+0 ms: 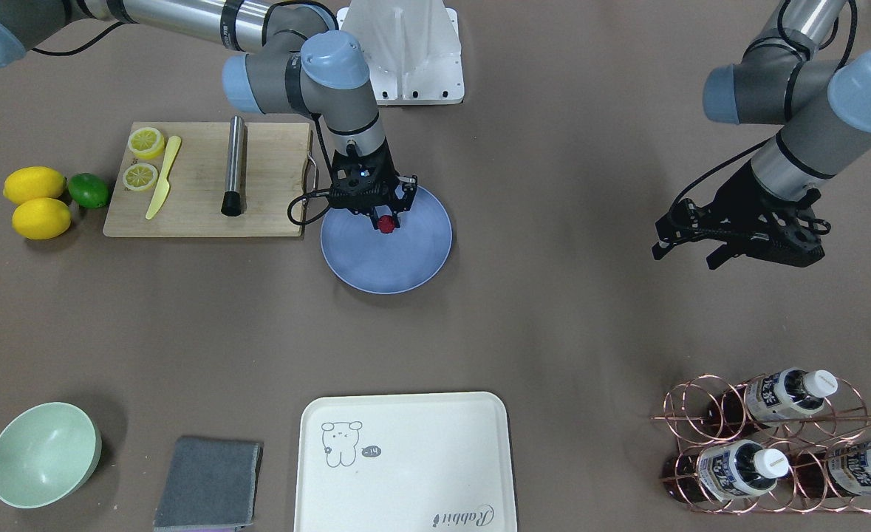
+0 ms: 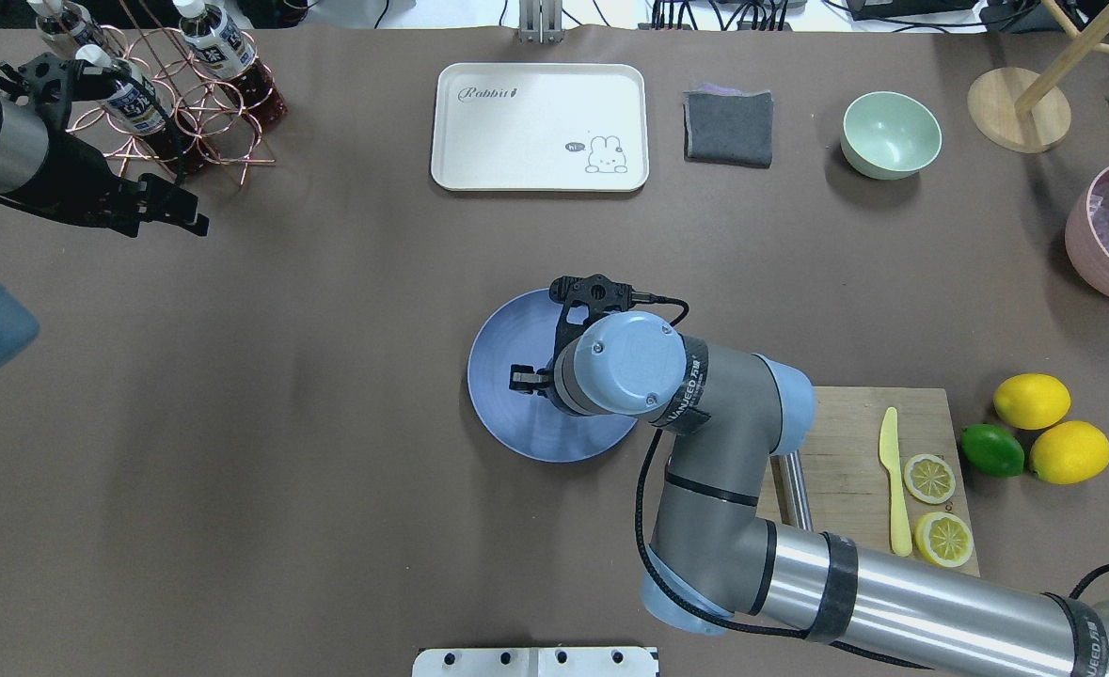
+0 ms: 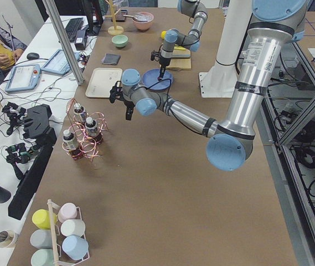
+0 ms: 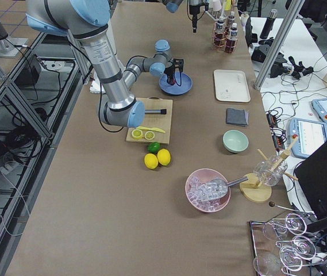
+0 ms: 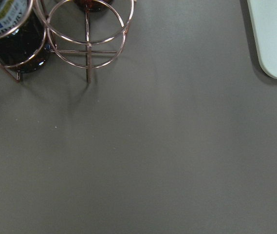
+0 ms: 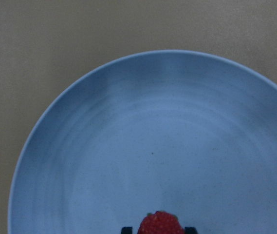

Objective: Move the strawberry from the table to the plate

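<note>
The right gripper stands low over the blue-grey plate and its two fingers are opening around the strawberry, one black tip on each side of it. The berry is above the plate's inner part, nearer the rim on the robot's side; I cannot tell if it already touches the surface. I judge that the release is the step in hand: better to open only a little, then rise straight up so it does not roll onto the counter. The left gripper hangs with fingers apart and empty, well away.
</note>
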Available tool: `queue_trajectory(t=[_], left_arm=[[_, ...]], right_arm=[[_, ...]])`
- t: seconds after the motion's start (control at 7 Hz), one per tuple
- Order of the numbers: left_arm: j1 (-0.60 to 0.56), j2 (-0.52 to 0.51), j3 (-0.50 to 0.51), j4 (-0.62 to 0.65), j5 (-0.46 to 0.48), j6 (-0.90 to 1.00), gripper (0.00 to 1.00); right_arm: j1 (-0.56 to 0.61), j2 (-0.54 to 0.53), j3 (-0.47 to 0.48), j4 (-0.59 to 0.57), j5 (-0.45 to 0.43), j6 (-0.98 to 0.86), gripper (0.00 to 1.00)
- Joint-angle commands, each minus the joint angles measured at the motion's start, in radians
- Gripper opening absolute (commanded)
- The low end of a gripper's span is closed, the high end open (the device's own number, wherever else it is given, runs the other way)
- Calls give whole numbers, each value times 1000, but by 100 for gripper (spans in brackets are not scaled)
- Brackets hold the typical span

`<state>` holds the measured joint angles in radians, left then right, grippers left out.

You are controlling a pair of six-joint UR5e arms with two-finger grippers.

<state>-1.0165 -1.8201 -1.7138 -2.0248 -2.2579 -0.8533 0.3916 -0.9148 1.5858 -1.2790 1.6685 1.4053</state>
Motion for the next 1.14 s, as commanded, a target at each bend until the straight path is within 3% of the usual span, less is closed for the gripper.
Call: queue_trajectory(t=[0.0,0.29,0.43,0.57,0.71,1.0], left_arm=[[-49,11,-1,0,-47,8,97],[-182,42,0,64,-96,251,97],[-256,44,-3,163,-126,398,97],[-310,70,-3,214,-138,502,97],[-341,90,6,218,-138,569,97],[-393,107,39,218,-137,634,97]], right_arm=[[88,-36,73,-13,87,-3,100],[343,-261,260,-23,318,-276,100],[515,-348,269,-23,470,-477,100],[658,-433,261,-23,576,-659,100],[775,-503,241,-28,623,-828,100],[1031,-535,38,-28,750,-1222,100]])
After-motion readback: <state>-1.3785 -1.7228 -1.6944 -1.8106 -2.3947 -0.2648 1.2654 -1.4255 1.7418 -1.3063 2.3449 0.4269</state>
